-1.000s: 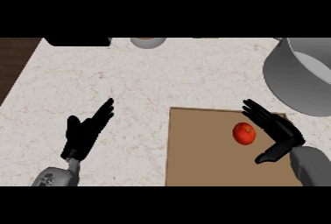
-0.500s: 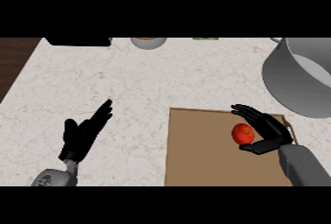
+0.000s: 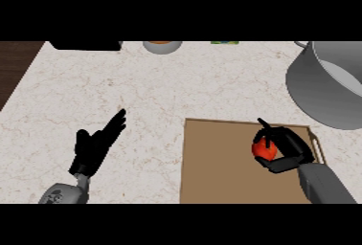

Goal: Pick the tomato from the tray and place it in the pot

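- One pale, speckled stone counter [image 3: 141,91] fills nearly the whole head view and carries the tray; a strip of dark wood [image 3: 13,67] borders it far to the tray's left.
- A large grey metal pot [image 3: 322,91] stands beyond the tray's far right corner, near it, and is cut off by the view's right edge.
- The flat brown tray [image 3: 216,167] lies on the counter at the lower right of the view, its near end running out of sight.
- The left hand [image 3: 96,148] shows well to the left of the tray, above the bare counter, with its fingers straight and open and holding nothing.
- The right hand [image 3: 293,146] is over the tray's right half, its fingers and thumb curled round the tomato.
- A black object [image 3: 84,45] sits at the counter's far edge, well beyond the tray and to its left.
- A small grey bowl [image 3: 163,46] stands far beyond the tray's left edge.
- The red tomato [image 3: 263,150] is within the tray's outline, on its right side, held in the right hand; whether it touches the tray's surface cannot be told.
- A small green item [image 3: 225,42] peeks in straight beyond the tray, mostly cut off.
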Controlling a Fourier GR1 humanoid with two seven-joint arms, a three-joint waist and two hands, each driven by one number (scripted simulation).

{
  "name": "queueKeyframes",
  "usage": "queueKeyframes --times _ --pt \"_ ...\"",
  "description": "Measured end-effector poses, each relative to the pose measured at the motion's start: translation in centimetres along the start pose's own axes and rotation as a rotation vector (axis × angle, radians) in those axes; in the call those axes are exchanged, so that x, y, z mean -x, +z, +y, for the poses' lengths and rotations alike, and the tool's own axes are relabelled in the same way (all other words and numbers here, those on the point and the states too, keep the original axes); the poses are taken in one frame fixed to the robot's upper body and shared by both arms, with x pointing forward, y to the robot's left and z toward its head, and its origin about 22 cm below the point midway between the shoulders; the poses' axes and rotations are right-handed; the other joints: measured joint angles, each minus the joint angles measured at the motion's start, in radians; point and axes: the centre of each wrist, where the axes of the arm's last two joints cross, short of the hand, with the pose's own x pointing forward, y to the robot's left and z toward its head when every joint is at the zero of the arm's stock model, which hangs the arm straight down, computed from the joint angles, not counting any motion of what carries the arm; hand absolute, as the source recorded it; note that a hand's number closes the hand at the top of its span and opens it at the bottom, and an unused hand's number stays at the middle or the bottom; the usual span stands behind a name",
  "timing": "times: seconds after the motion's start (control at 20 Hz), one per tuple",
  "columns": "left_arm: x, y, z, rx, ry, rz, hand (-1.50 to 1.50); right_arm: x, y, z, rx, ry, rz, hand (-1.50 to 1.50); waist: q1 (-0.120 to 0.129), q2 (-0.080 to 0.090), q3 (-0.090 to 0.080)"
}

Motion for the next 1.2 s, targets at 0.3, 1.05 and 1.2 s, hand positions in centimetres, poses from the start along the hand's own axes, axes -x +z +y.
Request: queueKeyframes --times 0.3,1.05,1.2 --pt "-0.5 -0.3 0.3 -0.012 0.007 -0.005 0.0 0.1 2.0 -1.1 0.098 0.006 -0.069 1.5 -0.002 0.001 0.007" --pt "0.0 -0.1 0.0 -0.018 0.013 -0.003 0.0 -10.5 25.2 -15.3 0.896 0.456 -0.018 1.5 0.0 0.025 0.033" --pt "0.1 -0.1 0.0 -0.007 0.008 -0.003 0.0 -11.8 26.3 -15.9 0.934 0.539 -0.008 1.5 0.006 0.025 0.033"
